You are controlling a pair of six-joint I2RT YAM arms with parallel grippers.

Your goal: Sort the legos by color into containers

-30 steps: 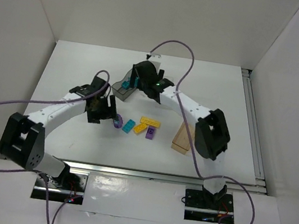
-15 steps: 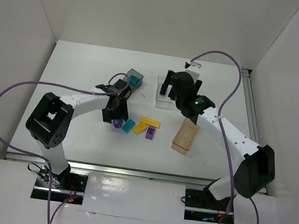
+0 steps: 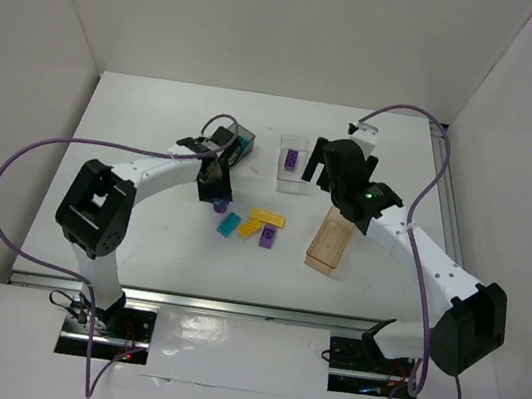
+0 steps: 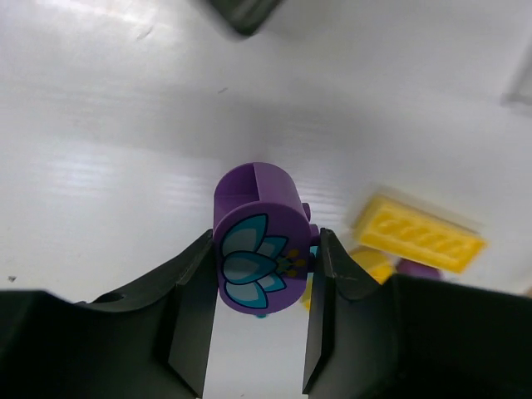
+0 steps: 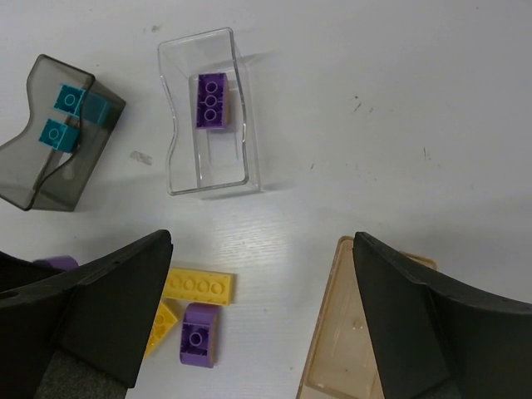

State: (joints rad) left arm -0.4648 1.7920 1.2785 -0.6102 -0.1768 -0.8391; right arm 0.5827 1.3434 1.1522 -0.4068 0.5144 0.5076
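Ok so two things changed on the bench [image 3: 134, 138] in the last half second.

The right arm has backed its claw [image 5: 262, 249] off the clear tray [image 5: 208, 162]. The fingers are spread wide with nothing in them. There's now a purple brick [image 5: 211, 100] lying at the tray's 12 o'clock end, so purple lives in the clear one.

The grey tray [image 5: 37, 179], at 10 o'clock from the loose pile, has the teal ones. The tan tray [image 5: 349, 349] at 3 o'clock looks bare.

The left claw [image 4: 264, 249] has shifted toward 12 o'clock, pinching the round purple piece [image 4: 253, 208] with the teal flower print. That piece was lying at the pile's 9 o'clock a second ago. It's mostly purple, so I'd guess it goes in the clear tray.

Still loose are two yellow bricks [image 5: 199, 287], a loose purple brick [image 5: 198, 334] and a teal brick [image 3: 229, 224].
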